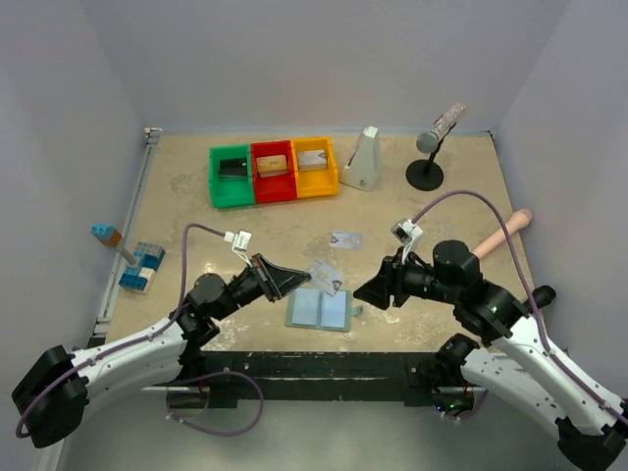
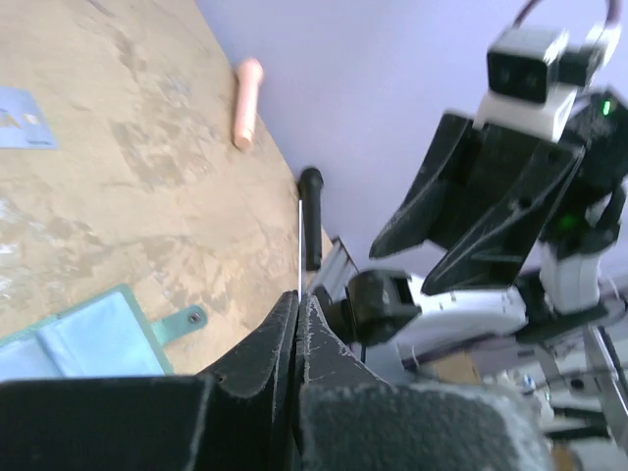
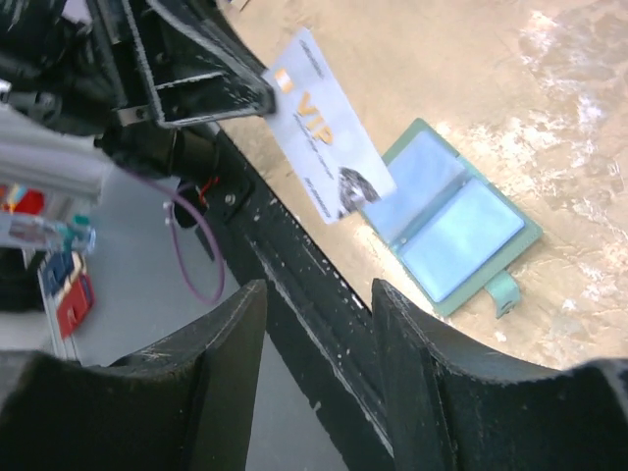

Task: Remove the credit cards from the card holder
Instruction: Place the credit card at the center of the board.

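- The credit card (image 3: pixel 329 162), pale silver with "VIP" in orange print and a small dark picture, is held in the air by one short end, clear of the counter (image 1: pixel 265 231).
- The left hand (image 3: pixel 260 98) pinches that card, its fingers (image 2: pixel 275 334) pressed together on it.
- The left wrist view shows the card only edge-on, as a thin white line rising from between the closed tips. The print can be read only in the right wrist view.
- The card holder (image 1: pixel 319 310) lies open and flat on the counter, just under the held card and between the two hands.
- The right wrist view shows the holder's two pale blue pockets and its snap tab (image 3: pixel 502 291) sticking out from one edge.
- The right hand (image 1: pixel 365 291) faces the left hand from just right of the card and is not touching it.
- The right hand's fingers (image 3: pixel 226 373) are spread, with nothing between them.
- A second card (image 1: pixel 346 238) lies flat on the counter beyond both hands. The overhead and left wrist views show it; the right wrist view does not.
- A pink stick (image 1: pixel 505 234) lies beyond the right hand and to its right. It also shows in the left wrist view.
- Only the overhead view shows what stands far beyond the hands:
  - a green bin (image 1: pixel 232 177), red bin (image 1: pixel 273 170) and yellow bin (image 1: pixel 314 167) in a row
  - a white wedge-shaped object (image 1: pixel 361 160)
  - a microphone on a stand (image 1: pixel 432 147)
- Blue toy bricks (image 1: pixel 142 267) lie far out to the left of the left hand.
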You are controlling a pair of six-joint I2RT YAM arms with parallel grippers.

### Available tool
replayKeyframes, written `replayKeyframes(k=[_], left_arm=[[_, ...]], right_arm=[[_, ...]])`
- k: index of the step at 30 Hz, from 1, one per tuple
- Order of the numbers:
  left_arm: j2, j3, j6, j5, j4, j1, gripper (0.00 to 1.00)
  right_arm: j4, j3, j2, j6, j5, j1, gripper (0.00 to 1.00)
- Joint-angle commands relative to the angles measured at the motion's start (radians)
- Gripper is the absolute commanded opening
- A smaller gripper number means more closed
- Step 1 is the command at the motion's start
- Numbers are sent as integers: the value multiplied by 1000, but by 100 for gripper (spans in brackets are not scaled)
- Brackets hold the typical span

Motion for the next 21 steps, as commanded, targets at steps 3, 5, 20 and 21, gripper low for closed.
replayKeyframes(k=[3,5,20,21], left_arm=[[-73,-37,-130,-244,-11,5,0],[-70,-51,-151,-255,56,5,0],[2,-115,-199,-258,319,3,0],[7,-114,-200,-253,325,3,0]], right_arm=[[229,-96,-11,204,124,-2,54],[315,-142,-10,260,118,0,55],[542,-162,144,391,26,4,51],[545,-160,154,394,25,7,51]])
